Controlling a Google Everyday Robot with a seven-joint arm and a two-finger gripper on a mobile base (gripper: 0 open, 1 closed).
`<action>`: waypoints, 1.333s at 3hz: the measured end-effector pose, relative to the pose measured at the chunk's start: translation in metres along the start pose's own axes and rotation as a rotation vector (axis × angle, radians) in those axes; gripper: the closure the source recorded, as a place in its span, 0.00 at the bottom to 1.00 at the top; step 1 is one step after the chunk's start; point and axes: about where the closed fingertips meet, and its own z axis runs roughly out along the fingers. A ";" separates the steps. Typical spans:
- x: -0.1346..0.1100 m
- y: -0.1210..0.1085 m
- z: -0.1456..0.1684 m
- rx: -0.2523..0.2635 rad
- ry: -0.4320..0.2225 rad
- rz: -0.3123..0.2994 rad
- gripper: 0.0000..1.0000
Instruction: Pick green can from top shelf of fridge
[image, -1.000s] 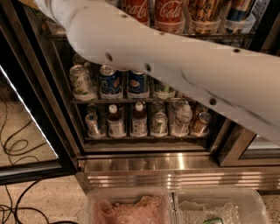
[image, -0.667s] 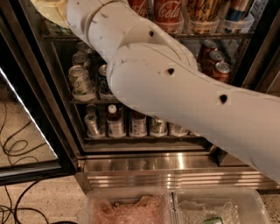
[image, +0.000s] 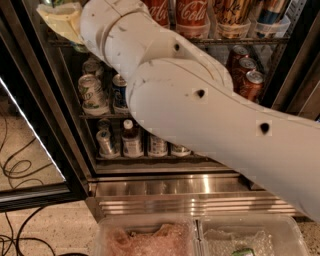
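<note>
Over the last second the white arm (image: 200, 120) has been swung lower and further across the fridge (image: 165, 187), so that much of the middle and lower racks is now covered. The cream gripper (image: 60, 21) has been brought more fully into the upper left of the frame, at the left end of the top shelf (image: 220, 42). How far it is opened, and whether anything is held, cannot be told. A sliver of light green at the top edge, just above the gripper, is taken to be the green can (image: 64, 2); the rest is cut off. Whether the grasp is already made is therefore left open. Red cola cans (image: 192, 15) are seated in clear holders along that shelf. At lower left a speckled floor (image: 30, 225) strewn with black cables (image: 12, 167) is seen beside the opened glass door (image: 35, 192), and clear bins (image: 150, 218) are ranged along the bottom edge.
</note>
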 end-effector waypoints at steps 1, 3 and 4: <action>0.011 0.021 -0.033 0.039 0.054 -0.023 1.00; 0.018 0.071 -0.071 0.155 0.112 -0.093 1.00; 0.018 0.071 -0.071 0.155 0.112 -0.093 1.00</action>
